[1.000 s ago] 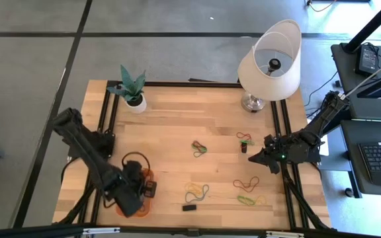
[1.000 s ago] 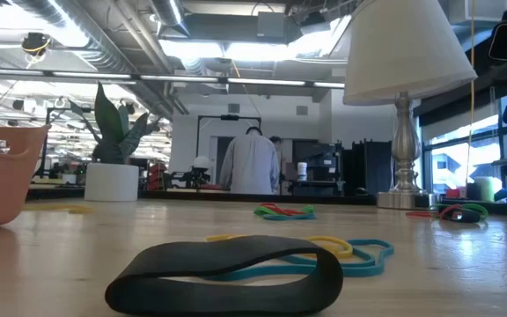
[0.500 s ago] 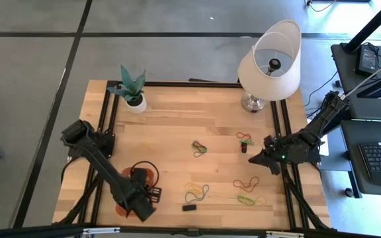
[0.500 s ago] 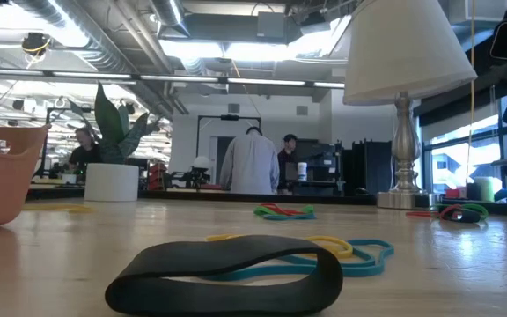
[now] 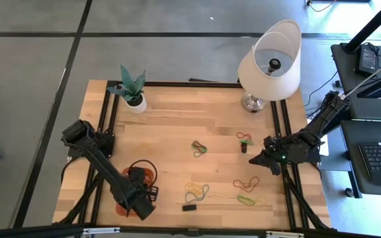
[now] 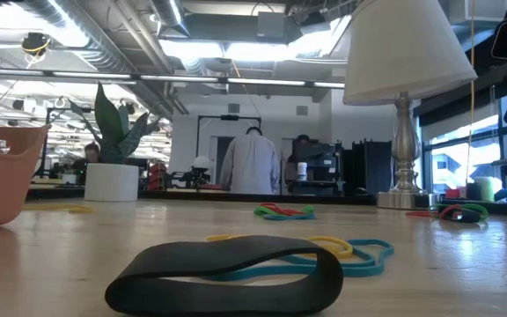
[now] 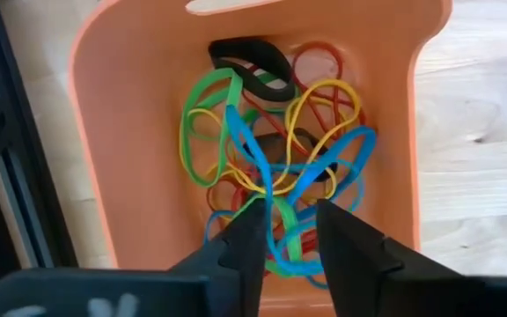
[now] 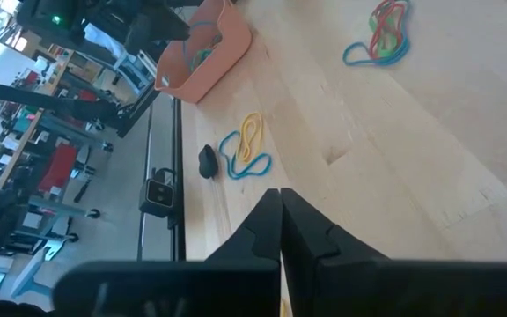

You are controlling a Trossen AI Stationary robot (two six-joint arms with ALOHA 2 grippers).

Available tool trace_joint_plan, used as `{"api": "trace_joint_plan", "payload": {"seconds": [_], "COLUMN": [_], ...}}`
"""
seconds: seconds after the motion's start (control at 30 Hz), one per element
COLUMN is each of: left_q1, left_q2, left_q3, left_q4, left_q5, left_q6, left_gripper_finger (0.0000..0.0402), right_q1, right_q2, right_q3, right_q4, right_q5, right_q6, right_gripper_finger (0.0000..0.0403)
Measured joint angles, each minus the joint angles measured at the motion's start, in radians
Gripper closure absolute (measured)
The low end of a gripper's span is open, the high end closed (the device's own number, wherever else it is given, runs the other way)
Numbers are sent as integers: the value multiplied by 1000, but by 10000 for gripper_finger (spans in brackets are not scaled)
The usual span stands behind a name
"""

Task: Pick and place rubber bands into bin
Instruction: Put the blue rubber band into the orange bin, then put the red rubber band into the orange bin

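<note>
The orange bin (image 7: 130, 132) sits at the table's near left and holds a tangle of rubber bands (image 7: 275, 150) in green, yellow, blue, red and black. My left gripper (image 7: 289, 231) points straight down into it, open, its fingertips either side of blue and green bands on the heap. In the high view the left arm covers most of the bin (image 5: 148, 174). Loose rubber bands lie on the wood: a green one (image 5: 198, 148), a yellow and blue cluster (image 5: 196, 193), red (image 5: 246, 184) and green-yellow (image 5: 250, 199). My right gripper (image 8: 280, 201) is shut at the table's right edge (image 5: 258, 158). My left gripper comes at the heap of bands from above, with a blue and green band (image 7: 282, 216) passing between its fingertips. I cannot tell whether the fingers touch the bands, which lie on the bin's floor.
A small black piece (image 5: 189, 207) lies near the front edge, large in the low view (image 6: 227, 273). A potted plant (image 5: 133, 89) stands at the far left, a lamp (image 5: 268, 63) at the far right. More bands (image 5: 245, 137) lie near my right gripper. People stand in the room behind (image 6: 252, 163).
My left gripper has come down over the bin and tipped until it points straight down, reaching slightly toward the table's near edge; over the last half second it has moved only slightly. The loose bands have stayed put.
</note>
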Motion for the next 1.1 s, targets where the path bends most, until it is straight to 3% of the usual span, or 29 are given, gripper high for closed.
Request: {"api": "trace_joint_plan", "payload": {"seconds": [0.17,0.37,0.57,0.83,1.0,1.1], "left_q1": [6,36,85,170,231,265], "left_q2": [-5,-7,-7,-7,-7,-8], "left_q3": [13,54,56,56,57,57], "left_q4": [0,-7,-43,-26,18,34], "left_q5": [10,2,179,10,-96,-143], "left_q6": [21,132,268,476,689,831], "left_gripper_finger": [284,290,306,342,391,398], "right_q1": [0,0,0,0,0,0], "right_q2": [0,-1,-1,0,0,4], "right_q3": [0,0,0,0,0,0], "right_q4": [0,0,0,-6,-23,24], "right_q5": [0,0,1,1,30,56], "right_q6": [-1,-3,20,24,26,19], "right_gripper_finger": [402,400,387,393,397,398]}}
